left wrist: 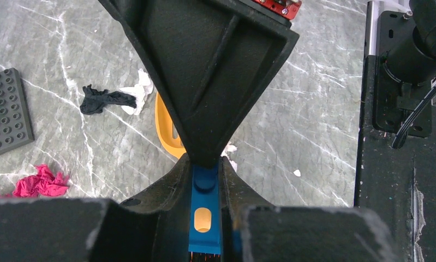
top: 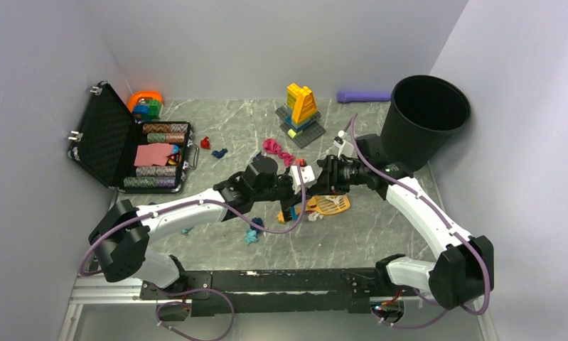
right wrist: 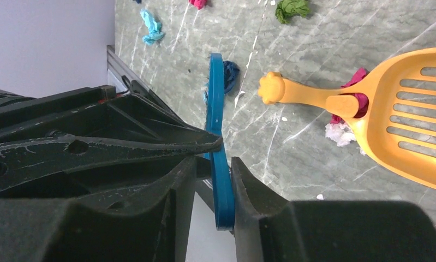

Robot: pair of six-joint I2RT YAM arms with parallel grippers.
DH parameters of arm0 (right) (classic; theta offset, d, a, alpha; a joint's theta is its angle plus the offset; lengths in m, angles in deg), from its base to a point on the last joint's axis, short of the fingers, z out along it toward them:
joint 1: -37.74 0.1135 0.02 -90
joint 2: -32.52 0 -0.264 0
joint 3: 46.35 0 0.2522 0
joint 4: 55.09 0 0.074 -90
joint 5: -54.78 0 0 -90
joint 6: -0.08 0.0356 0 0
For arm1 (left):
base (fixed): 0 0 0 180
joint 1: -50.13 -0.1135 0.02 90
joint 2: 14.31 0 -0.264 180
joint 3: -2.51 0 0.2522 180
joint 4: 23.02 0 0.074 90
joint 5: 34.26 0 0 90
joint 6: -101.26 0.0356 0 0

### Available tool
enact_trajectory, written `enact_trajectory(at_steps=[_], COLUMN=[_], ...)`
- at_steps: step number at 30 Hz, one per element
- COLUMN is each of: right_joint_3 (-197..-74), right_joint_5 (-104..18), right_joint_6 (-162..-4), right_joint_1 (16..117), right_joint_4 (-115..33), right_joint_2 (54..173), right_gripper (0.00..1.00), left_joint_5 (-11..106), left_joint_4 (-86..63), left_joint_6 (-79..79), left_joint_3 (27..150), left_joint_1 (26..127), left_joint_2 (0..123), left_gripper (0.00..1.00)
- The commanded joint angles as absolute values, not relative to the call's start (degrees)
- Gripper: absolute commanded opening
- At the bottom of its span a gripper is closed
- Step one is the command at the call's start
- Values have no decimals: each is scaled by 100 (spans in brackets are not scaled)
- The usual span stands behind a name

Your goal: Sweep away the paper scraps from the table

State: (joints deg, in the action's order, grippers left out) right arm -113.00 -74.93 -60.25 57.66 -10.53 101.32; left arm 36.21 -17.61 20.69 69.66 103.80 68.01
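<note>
Grey-green marble-patterned worktop (top: 370,234), seen from above. At left, an open black foam-lined case (top: 99,135). Small crumpled paper scraps (top: 274,148) lie scattered over the worktop, from a red one near the case to pink and white ones against the orange slotted plastic scoop (top: 328,205) at centre. The left gripper (left wrist: 205,170) has its jaws clamped on the blue flat-handled brush (right wrist: 215,93). The right gripper (right wrist: 214,164) straddles the same handle; whether its jaws pinch it cannot be told. At right, a black round bin (top: 423,114).
</note>
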Motion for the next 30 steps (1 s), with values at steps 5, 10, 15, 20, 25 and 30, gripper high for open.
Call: enact_trajectory(at_steps=[5,10,15,20,25,30], right_joint_3=[-11190,-11137,-11156,-11310,-11585,-11777], right_joint_5=[-7419,-7389,-7229,-6573,-5005,-3950], right_joint_6=[-5968,-6019,-6072,-6158,-6233,-6263], right_joint_1=[5793,5794,5793,5794,5787,5775], right_joint_4=[-1209,-1174,-1115,-881,-145,251], right_joint_2=[10159,10177,10163,9976,9846,9246], right_gripper=[28,24,0,0,0,0], left_joint_5=[3781,3868,3804,3988,4376,4943], left_joint_4=[-1995,-2007,-2007,-1997,-2149,-1713], left_joint_6=[2191,2204,2145,1973,1865,1939], left_joint_3=[7199,7200,7216,7084,6485,6242], left_joint_1=[10471,10471,10480,10480,10480,10480], left_joint_2=[6778,6786,6786,6658,6052,5711], left_gripper=[12,12,16,40,83,90])
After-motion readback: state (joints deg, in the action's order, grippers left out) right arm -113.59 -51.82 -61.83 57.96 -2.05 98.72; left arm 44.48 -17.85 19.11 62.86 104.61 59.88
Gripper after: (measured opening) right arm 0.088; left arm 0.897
